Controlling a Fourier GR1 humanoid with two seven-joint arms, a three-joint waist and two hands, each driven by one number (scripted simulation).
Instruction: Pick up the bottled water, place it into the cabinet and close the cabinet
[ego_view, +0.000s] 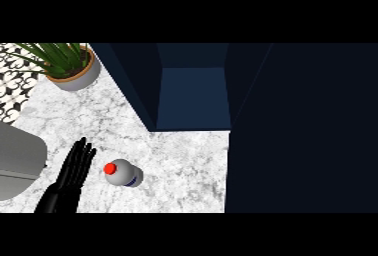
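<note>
Marble tabletop carries everything. Near its front edge, the left hand stands with fingers straight, holding nothing, just beside the bottled water, upright with its red cap. To grasp well, curl round the body below the cap. Farther back, the cabinet stands open.

The bottled water stands on the counter, just right of the left hand and apart from it. Behind it and to the right, the cabinet stands open, its door seemingly swung out along the right. The potted plant sits at the far left, and 1 appliance lies at the left edge.
</note>
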